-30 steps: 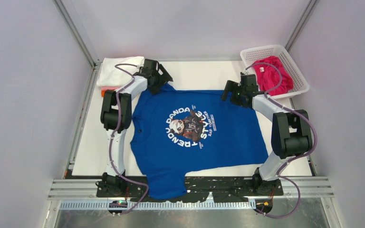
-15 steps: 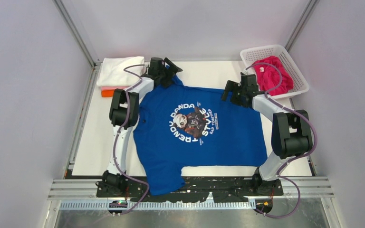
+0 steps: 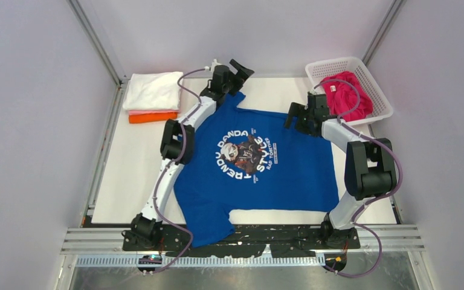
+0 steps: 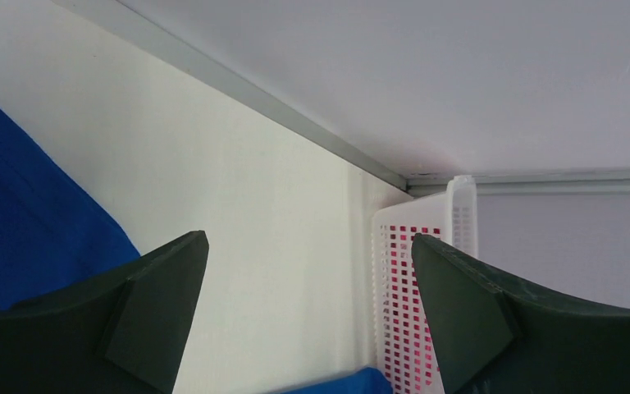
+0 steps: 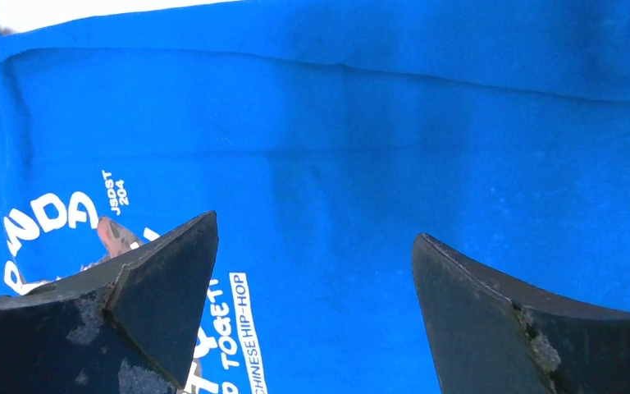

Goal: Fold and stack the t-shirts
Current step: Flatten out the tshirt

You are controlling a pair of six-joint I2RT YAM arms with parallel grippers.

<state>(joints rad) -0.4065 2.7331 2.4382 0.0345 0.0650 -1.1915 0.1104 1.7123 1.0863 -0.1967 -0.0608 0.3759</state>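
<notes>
The royal blue t-shirt (image 3: pixel 290 169) is spread print-up on the white surface (image 3: pixel 121 175), the left hand (image 4: pixel 310 236) held apart just beyond its far edge, the right hand (image 5: pixel 313 228) apart above its far-right part.

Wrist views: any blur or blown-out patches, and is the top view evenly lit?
Top view: even, soft light, the blue t-shirt print sharp. Left wrist: basket lattice clear, the left gripper dark with slightly soft edges. Right wrist: print legible, the white table strip at top left blown out.
</notes>
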